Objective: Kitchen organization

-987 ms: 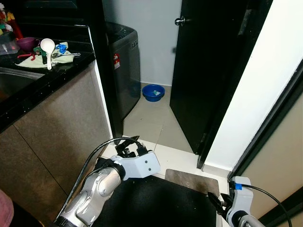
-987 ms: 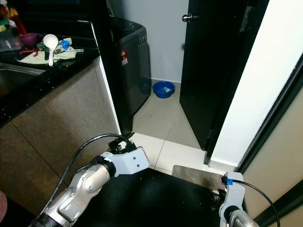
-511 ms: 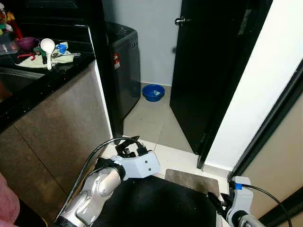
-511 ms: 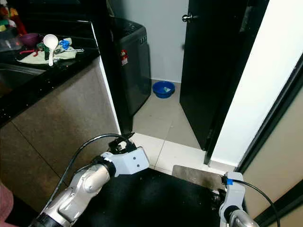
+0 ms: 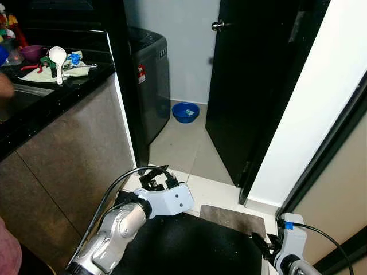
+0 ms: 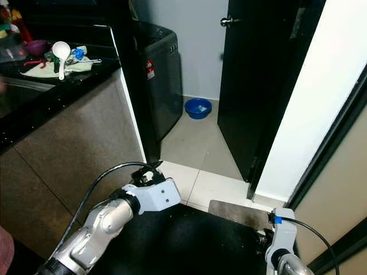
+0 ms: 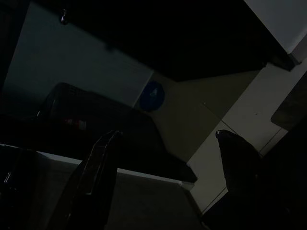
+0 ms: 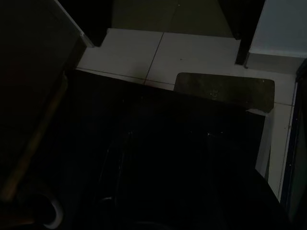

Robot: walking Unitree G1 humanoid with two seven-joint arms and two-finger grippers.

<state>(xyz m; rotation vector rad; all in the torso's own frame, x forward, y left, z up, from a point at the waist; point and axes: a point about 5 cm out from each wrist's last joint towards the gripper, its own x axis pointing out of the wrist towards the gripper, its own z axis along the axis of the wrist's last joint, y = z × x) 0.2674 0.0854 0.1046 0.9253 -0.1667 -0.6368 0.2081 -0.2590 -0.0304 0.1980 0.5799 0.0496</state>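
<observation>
2 grippers hang idle beside the black counter (image 5: 51,103).
Left gripper (image 7: 165,182) fingers spread, empty; right gripper (image 5: 265,247) jaw state unclear.

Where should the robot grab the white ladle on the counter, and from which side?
Probably by the handle of the white ladle, coming down from above: its round bowl lies at the far end on the cloth, and the slim handle points toward the counter's front edge, free to pinch.
</observation>
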